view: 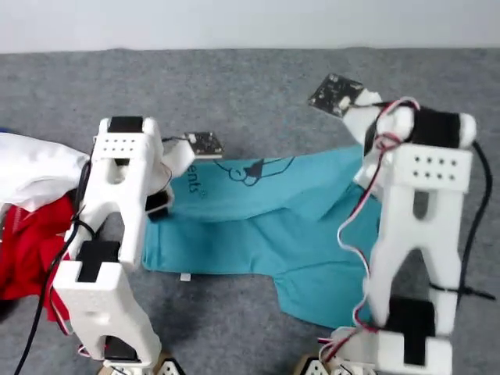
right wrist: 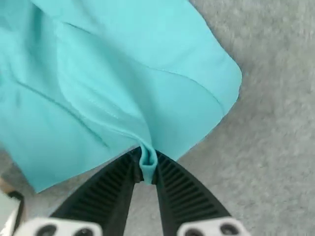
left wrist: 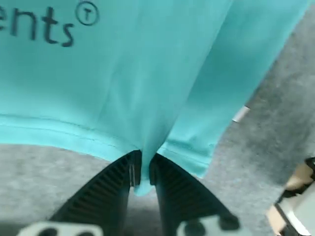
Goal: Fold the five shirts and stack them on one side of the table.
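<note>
Centrally spread over felt-like grey table (view: 234,101): soft, creased teal shirt (view: 258,226); pinched at its nine o'clock hem by left gripper (left wrist: 141,160), ribbed black jaws clenched on a fold; likewise nipped near two o'clock by right gripper (right wrist: 146,160); heaped at nine o'clock, red shirt (view: 23,242) and white shirt (view: 35,176).

I have one shirt (view: 258,226) lying across the middle of the tabletop (view: 234,86). The left gripper (left wrist: 142,169) sits at the shirt's left edge, a fold of hem pinched between its fingers. The right gripper (right wrist: 147,167) does likewise at the shirt's far right corner. A heap of shirts (view: 31,203) lies at the tabletop's left edge, just left of the left arm (view: 117,203).
</note>
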{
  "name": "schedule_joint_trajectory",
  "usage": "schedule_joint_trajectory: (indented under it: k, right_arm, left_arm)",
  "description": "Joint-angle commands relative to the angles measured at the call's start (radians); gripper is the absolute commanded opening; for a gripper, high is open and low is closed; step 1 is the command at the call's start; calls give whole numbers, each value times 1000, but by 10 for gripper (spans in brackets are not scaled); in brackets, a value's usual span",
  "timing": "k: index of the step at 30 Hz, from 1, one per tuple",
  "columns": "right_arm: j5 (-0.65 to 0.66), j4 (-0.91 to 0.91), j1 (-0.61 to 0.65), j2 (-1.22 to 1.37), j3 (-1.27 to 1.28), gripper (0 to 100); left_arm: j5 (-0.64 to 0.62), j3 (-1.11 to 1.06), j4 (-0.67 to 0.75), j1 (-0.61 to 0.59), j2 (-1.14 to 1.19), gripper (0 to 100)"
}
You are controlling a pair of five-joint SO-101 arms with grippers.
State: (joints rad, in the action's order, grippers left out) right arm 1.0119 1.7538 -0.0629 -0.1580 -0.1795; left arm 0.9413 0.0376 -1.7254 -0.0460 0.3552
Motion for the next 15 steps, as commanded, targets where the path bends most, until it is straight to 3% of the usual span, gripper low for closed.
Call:
schedule_joint_trajectory:
  k: [1, 15]
  right_arm:
    - [23, 44, -15, -183, 144, 13]
    - [28, 41, -16, -595, 689, 12]
  left_arm:
    - [11, -8, -31, 2, -66, 5]
    - [11, -99, -29, -17, -75, 5]
